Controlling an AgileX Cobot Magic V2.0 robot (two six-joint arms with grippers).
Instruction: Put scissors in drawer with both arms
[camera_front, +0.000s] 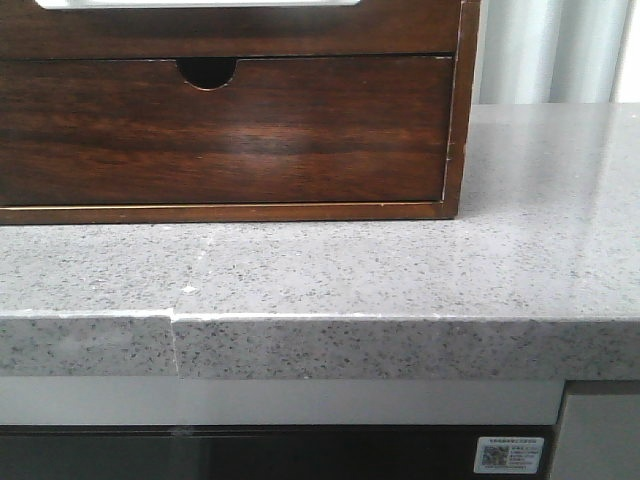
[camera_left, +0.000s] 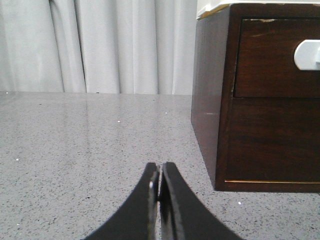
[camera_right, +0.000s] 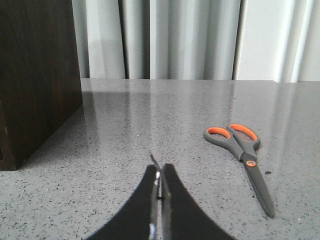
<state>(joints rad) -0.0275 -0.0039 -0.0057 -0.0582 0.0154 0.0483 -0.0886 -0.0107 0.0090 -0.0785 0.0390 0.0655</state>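
The drawer (camera_front: 250, 30) is the upper one of a dark wood cabinet, with the white handle on its front at the top of the front view. It looks closed. It also shows in the left wrist view (camera_left: 270, 60). Grey scissors (camera_right: 242, 150) with orange-lined handles lie flat on the counter in the right wrist view, closed, handles pointing away. My right gripper (camera_right: 161, 172) is shut and empty, low over the counter beside the scissors and apart from them. My left gripper (camera_left: 160, 172) is shut and empty, near the cabinet's left front corner. Neither gripper nor the scissors show in the front view.
A lower drawer (camera_front: 220, 130) with a small half-round finger notch sits under the task drawer. The cabinet (camera_right: 35, 75) stands on a speckled grey stone counter (camera_front: 400, 270), whose front edge runs across the front view. Pale curtains (camera_left: 100, 45) hang behind.
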